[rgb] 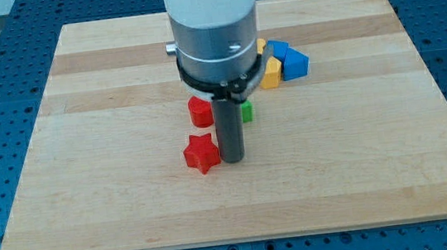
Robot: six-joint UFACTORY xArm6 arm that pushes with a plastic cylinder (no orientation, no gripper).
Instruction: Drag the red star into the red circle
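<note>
The red star [201, 152] lies on the wooden board [85, 156], a little below the board's middle. The red circle [199, 111] sits just above it, partly hidden behind the rod. My tip [233, 159] rests on the board right next to the star's right side, touching or nearly touching it. The red circle is above and to the left of my tip.
A green block [246, 111] peeks out to the right of the rod. A blue block [288, 60] and a yellow block [271, 74] lie clustered at the view's upper right of the arm. The arm's grey body hides part of the board's top middle.
</note>
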